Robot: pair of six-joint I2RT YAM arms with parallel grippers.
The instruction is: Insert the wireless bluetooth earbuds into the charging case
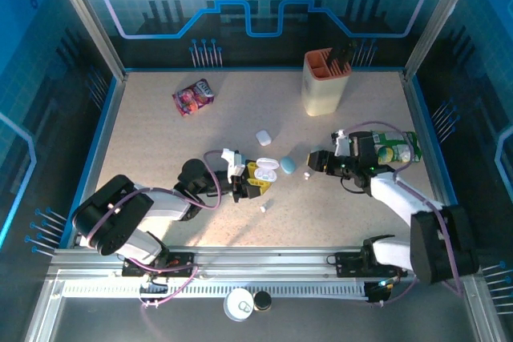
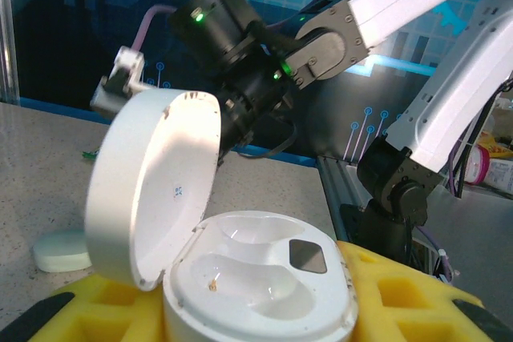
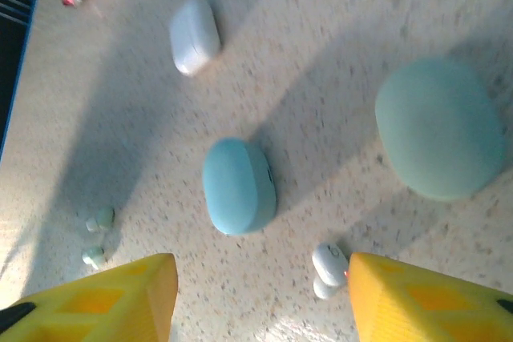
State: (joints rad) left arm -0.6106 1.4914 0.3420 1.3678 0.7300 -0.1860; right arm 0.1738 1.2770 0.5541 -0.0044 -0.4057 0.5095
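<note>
My left gripper [image 2: 258, 310] is shut on the open white charging case [image 2: 264, 278], with a yellow finger [image 2: 417, 294] on each side. Its lid [image 2: 152, 182] stands up on the left and both wells hold nothing. In the top view this case [image 1: 255, 175] sits near the centre. My right gripper [image 3: 260, 302] hangs open over the table. A white earbud [image 3: 329, 266] lies just inside its right finger [image 3: 425, 294], untouched. Two pale earbuds [image 3: 98, 230] lie by the left finger. Both lie nearer the front.
A closed blue case [image 3: 239, 186], a white case [image 3: 194, 36] and a larger pale green case [image 3: 437, 130] lie on the table. A cream holder [image 1: 325, 86] stands at the back, a snack bag [image 1: 192, 98] back left, and green packets [image 1: 397, 148] right.
</note>
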